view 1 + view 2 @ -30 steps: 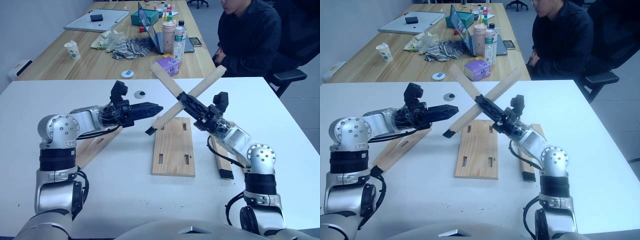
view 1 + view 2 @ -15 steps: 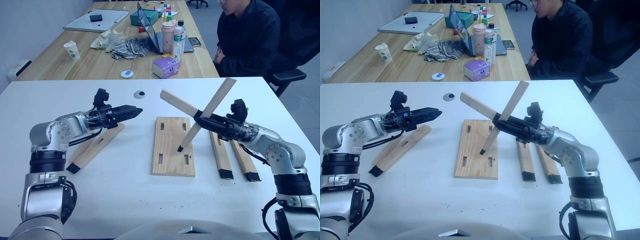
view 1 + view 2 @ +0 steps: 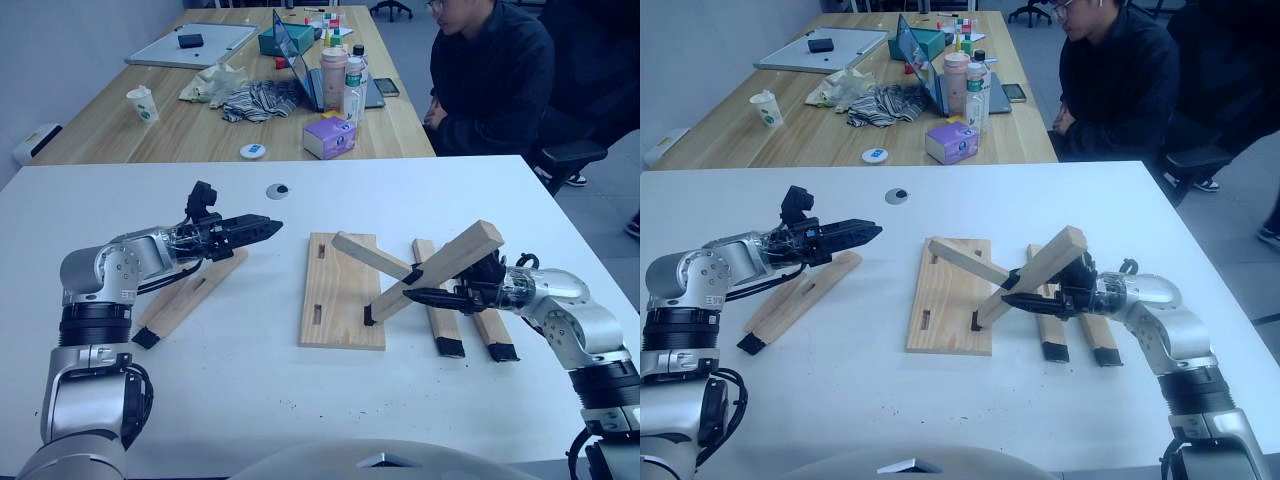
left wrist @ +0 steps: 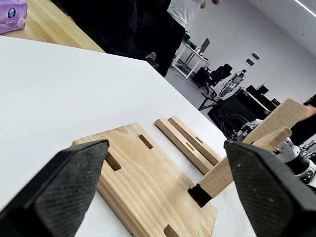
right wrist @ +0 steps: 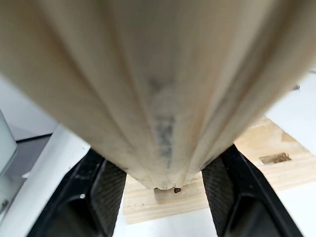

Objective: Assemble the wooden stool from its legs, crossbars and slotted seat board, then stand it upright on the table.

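Desk (image 3: pixel 250 400), white and broad, carries every stool part, and a second wooden desk (image 3: pixel 120 130) behind it holds a paper cup (image 3: pixel 143 102) and a small purple box (image 3: pixel 330 137); what is inside either cannot be made out. The slotted seat board (image 3: pixel 340 290) lies flat near the middle of the white desk. Over its right side leans a crossed pair of legs (image 3: pixel 455 255) joined in an X. The longer leg slopes up to the right, and its dark foot rests on the board near the right edge, just beside a slot. Whether the foot actually enters that slot cannot be told. The shorter bar of the X reaches back over the board's far right corner. Two loose pieces (image 3: pixel 437 315) lie flat side by side just right of the board, partly under the X. A single leg (image 3: pixel 195 290) lies flat and diagonal well to the left of the board. The right hand (image 3: pixel 420 294) is clenched on the longer leg of the crossed pair, below the joint. In the right wrist view a dark finger (image 5: pixel 106 192) presses against each side of the wood. The left hand (image 3: pixel 270 226) hovers over the far end of the single leg and points toward the board. Its fingers (image 4: pixel 64 192) are spread wide, and it grasps and touches nothing.
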Controlling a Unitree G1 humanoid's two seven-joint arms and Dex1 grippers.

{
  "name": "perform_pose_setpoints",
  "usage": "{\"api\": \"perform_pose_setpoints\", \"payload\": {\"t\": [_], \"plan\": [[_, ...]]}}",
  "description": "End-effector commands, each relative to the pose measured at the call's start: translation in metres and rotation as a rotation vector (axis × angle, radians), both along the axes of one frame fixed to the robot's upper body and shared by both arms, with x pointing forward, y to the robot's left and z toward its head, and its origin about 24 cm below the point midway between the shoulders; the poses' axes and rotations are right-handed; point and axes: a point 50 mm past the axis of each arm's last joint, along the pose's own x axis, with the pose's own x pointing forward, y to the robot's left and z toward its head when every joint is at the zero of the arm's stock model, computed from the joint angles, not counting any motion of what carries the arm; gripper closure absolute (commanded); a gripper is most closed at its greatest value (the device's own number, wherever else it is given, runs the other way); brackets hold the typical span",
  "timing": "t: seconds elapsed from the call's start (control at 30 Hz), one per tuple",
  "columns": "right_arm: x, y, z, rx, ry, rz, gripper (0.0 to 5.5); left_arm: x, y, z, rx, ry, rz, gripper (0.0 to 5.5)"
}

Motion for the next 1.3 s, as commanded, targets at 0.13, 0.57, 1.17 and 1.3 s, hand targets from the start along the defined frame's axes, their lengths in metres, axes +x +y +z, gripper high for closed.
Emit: {"api": "perform_pose_setpoints", "payload": {"t": [0.13,0.57,1.17,1.3], "plan": [[-0.009,-0.033,-0.044,-0.582,0.131,0.039,3.44,0.001,0.001,0.0,0.028,-0.027,0.049,1.21],[-0.007,-0.031,-0.06,-0.934,0.219,-0.079,3.44,-0.014,-0.001,-0.019,0.006,0.022,0.129,1.21],[-0.012,0.006,-0.015,-0.656,0.105,-0.023,2.14,-0.01,-0.002,-0.007,-0.026,-0.004,0.156,1.21],[0.002,-0.007,0.012,-0.625,0.047,-0.11,1.51,-0.012,-0.003,-0.008,-0.037,-0.002,0.165,1.21]]}}
